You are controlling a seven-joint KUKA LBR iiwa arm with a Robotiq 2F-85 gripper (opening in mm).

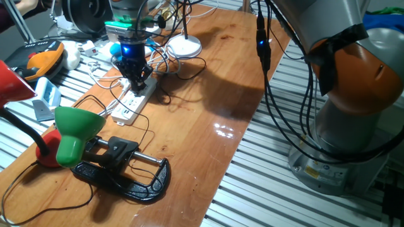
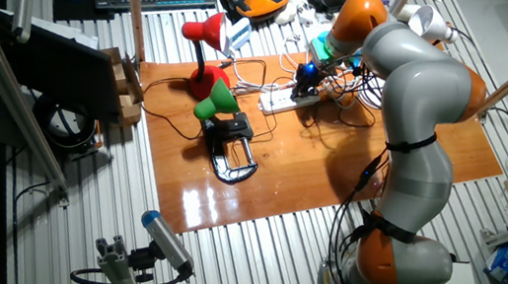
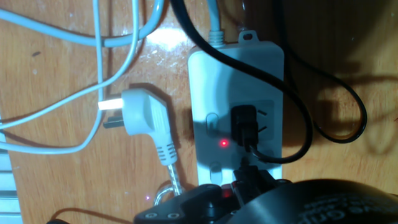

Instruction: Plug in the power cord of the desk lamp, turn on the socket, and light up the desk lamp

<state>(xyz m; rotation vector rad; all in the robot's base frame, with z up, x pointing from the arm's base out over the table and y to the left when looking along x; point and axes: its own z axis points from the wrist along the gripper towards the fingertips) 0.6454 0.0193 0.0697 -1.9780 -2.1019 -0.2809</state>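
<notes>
The white socket strip (image 1: 132, 102) lies on the wooden table, and it also shows in the hand view (image 3: 236, 74). The small black plug (image 3: 245, 124) of the power cord (image 1: 149, 133) sits in one of its outlets. A red light (image 3: 222, 144) glows beside the plug. My gripper (image 1: 137, 82) is straight above the strip's far end with its fingers nearly together, tips down at the strip (image 3: 239, 183). It holds something small. The green desk lamp (image 1: 72, 129) stands on its black clamp base (image 1: 126, 173) at the near left, and its shade shows no glow.
A loose white plug (image 3: 140, 115) with white cables lies left of the strip. A red-shaded lamp (image 1: 16, 85) stands at the left edge. A white round-based lamp (image 1: 184, 45) is behind the gripper. An orange pendant (image 1: 44, 58) and clutter lie off the table's left.
</notes>
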